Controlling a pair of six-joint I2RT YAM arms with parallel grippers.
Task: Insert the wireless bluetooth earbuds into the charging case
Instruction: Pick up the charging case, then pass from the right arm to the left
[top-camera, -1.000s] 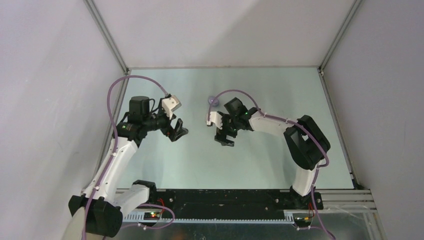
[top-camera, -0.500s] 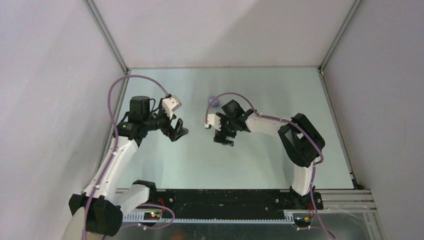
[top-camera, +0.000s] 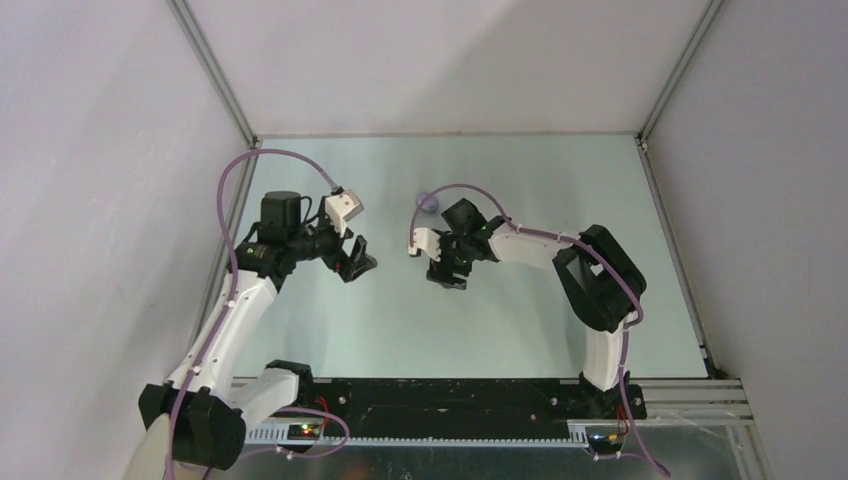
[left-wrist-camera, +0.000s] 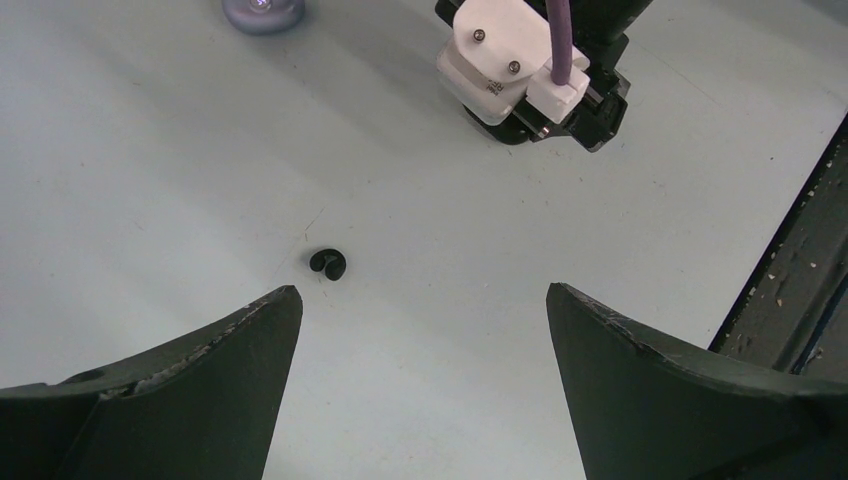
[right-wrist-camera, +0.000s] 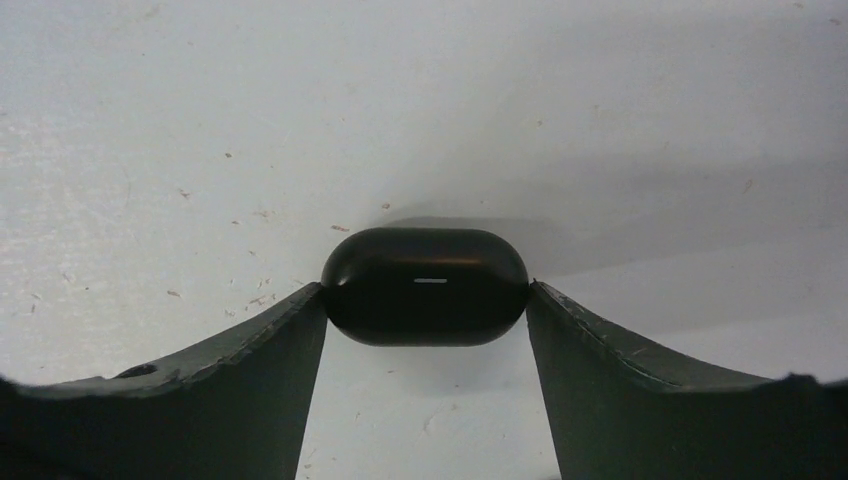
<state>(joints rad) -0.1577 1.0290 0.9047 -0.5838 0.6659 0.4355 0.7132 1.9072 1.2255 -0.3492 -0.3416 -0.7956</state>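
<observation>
lilac case (left-wrist-camera: 262, 10) cut off, top edge

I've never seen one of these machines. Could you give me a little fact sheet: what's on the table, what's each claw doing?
left claw: open, empty, above the table
right claw: shut on the black charging case, gripped at both ends
case lid: closed
black earbud: loose on the table, just ahead of the left claw
lilac case: farther back, untouched
other earbuds: not in view
</observation>
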